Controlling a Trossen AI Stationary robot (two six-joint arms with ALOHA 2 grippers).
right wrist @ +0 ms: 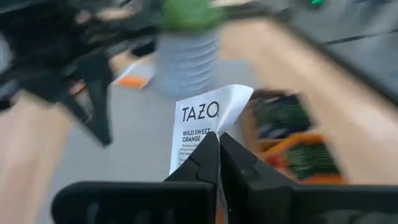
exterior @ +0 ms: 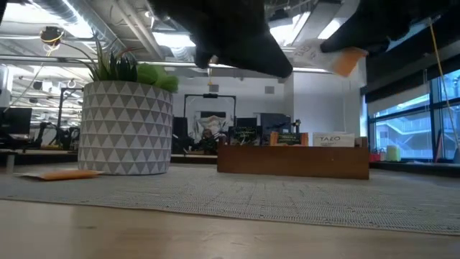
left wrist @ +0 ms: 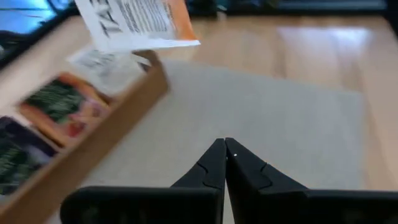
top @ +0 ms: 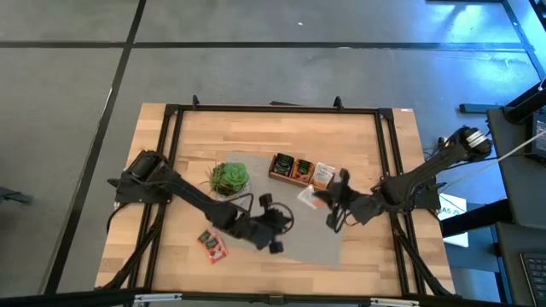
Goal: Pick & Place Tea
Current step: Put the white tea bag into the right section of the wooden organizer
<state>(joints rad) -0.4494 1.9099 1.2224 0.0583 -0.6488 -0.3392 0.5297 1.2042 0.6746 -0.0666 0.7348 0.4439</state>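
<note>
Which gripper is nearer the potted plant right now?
Left. The left gripper is in front and to the right of the potted plant; the right gripper, holding a white sachet, is farther off by the wooden box.

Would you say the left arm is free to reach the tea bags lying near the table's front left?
Probably yes. The left gripper is shut and empty, and the tea bags lie in the open on the table, with nothing over them; the plant stands farther back.

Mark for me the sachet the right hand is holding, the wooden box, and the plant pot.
White sachet (right wrist: 205, 121): right wrist view, its printed face.
Wooden box (exterior: 291, 160): low view, its front wall.
Plant pot (exterior: 126, 129): low view, its patterned side.
</note>
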